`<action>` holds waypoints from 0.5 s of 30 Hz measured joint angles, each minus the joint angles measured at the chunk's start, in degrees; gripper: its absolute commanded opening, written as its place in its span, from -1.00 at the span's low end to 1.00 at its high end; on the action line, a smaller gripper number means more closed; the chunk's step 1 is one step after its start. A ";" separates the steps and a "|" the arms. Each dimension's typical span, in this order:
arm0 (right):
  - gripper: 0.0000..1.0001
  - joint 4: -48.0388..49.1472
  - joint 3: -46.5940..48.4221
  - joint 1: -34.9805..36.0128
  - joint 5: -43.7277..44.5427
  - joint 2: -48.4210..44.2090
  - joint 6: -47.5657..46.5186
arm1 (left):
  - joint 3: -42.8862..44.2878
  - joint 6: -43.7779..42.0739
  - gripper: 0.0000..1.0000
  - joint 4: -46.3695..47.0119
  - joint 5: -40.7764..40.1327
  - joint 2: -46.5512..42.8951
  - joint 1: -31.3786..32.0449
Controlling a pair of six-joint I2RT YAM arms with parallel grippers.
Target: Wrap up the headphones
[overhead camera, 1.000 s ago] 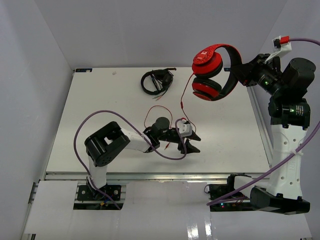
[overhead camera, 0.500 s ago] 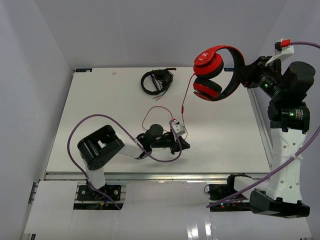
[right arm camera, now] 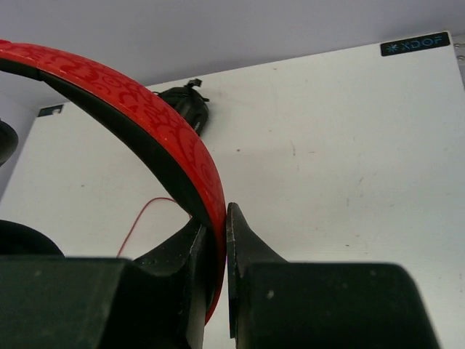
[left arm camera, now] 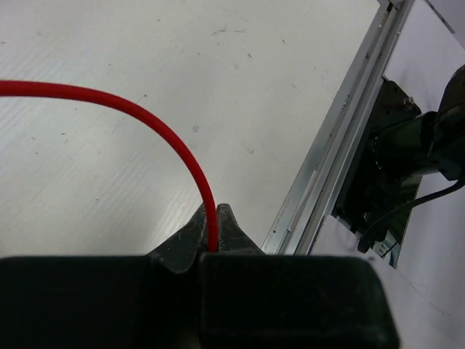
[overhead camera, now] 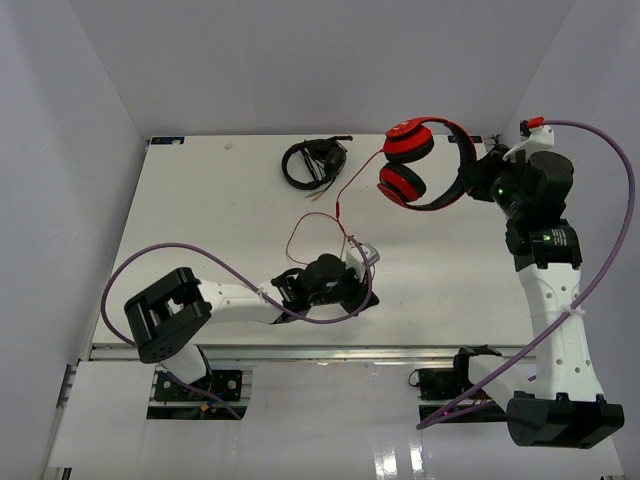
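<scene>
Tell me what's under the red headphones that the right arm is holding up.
Beneath the red headphones, bare white table and their thin red cable, trailing down to the left gripper. The earcups hide the table patch right behind them in the top view.

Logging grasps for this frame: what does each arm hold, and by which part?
The right gripper holds the red headphones by the headband. The left gripper has its jaws shut on the thin red cable.

A small black rectangular sticker [right arm camera: 414, 45] at a far corner of the flat white table [right arm camera: 349, 145] seems to read "XDOF" in pale blue-green letters, slightly blurred. Nothing else is legible.
</scene>
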State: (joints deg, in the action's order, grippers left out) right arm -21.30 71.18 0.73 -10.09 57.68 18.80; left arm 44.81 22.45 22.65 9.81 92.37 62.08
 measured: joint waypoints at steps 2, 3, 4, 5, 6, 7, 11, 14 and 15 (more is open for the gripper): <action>-0.85 0.54 -1.36 1.00 2.92 -0.14 -1.64 | 0.16 0.44 -1.00 -4.82 -1.60 -2.30 0.09; -0.85 1.45 -2.17 1.78 4.38 -0.43 -2.68 | 0.43 0.46 -1.00 -7.67 -2.42 -3.50 0.23; -0.85 2.23 -3.48 2.90 6.29 -1.15 -4.01 | 1.14 0.12 -1.00 -11.15 -3.25 -4.58 0.68; -0.85 2.95 -4.80 4.05 8.13 -1.86 -5.30 | 2.24 -0.28 -1.00 -14.58 -3.97 -5.39 1.36; -0.85 3.66 -6.07 5.18 9.90 -2.52 -6.56 | 3.43 -0.68 -1.00 -17.94 -4.64 -6.13 2.11; -0.85 4.63 -7.47 6.33 11.69 -3.04 -8.05 | 4.93 -1.24 -1.00 -21.80 -5.41 -6.71 2.97; -0.85 9.13 -13.51 10.54 19.16 -3.49 -15.26 | 13.63 -4.07 -1.00 -38.44 -8.97 -7.51 7.34; -0.85 12.64 -18.40 13.31 24.45 -2.80 -21.44 | 20.24 -5.87 -1.00 -49.42 -12.33 -7.88 10.74; -0.85 14.13 -20.09 14.61 26.42 -2.48 -24.05 | 23.25 -6.38 -1.00 -55.27 -14.08 -7.73 12.28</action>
State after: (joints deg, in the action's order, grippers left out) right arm -7.17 51.09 15.34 16.33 55.20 -5.25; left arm 68.06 16.08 -32.62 -4.27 84.64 74.37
